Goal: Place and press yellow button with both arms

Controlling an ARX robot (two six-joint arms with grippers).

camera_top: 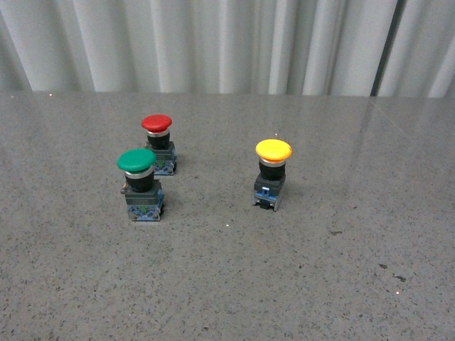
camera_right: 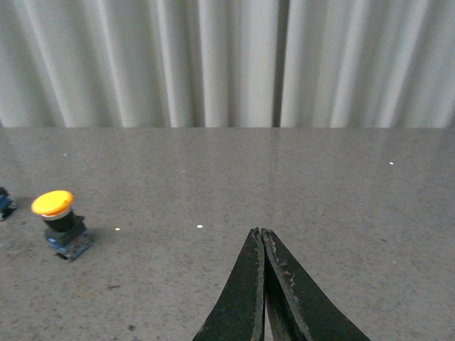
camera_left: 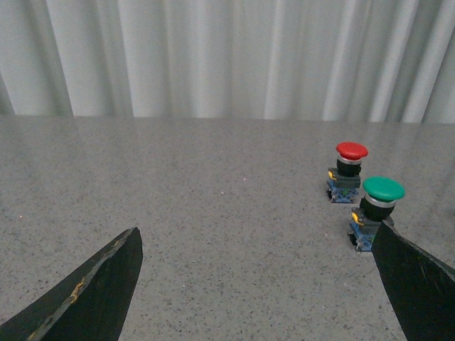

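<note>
The yellow button (camera_right: 53,204) stands upright on the worktop (camera_top: 320,284), nearer the clenched right hand (camera_right: 263,238) (off to its side); the left hand (camera_left: 256,284) gapes empty.

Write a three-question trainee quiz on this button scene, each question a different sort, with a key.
1. True or false: the yellow button stands upright, apart from the other two buttons.
2. Which button stands nearest the yellow one in the front view? A) the red button B) the green button C) neither, both touch it
3. Fill in: the left pincer is ____, while the right pincer is shut.

Key
1. True; it is upright on the table, off to the right.
2. B
3. open; nothing lies between its fingers.
</note>
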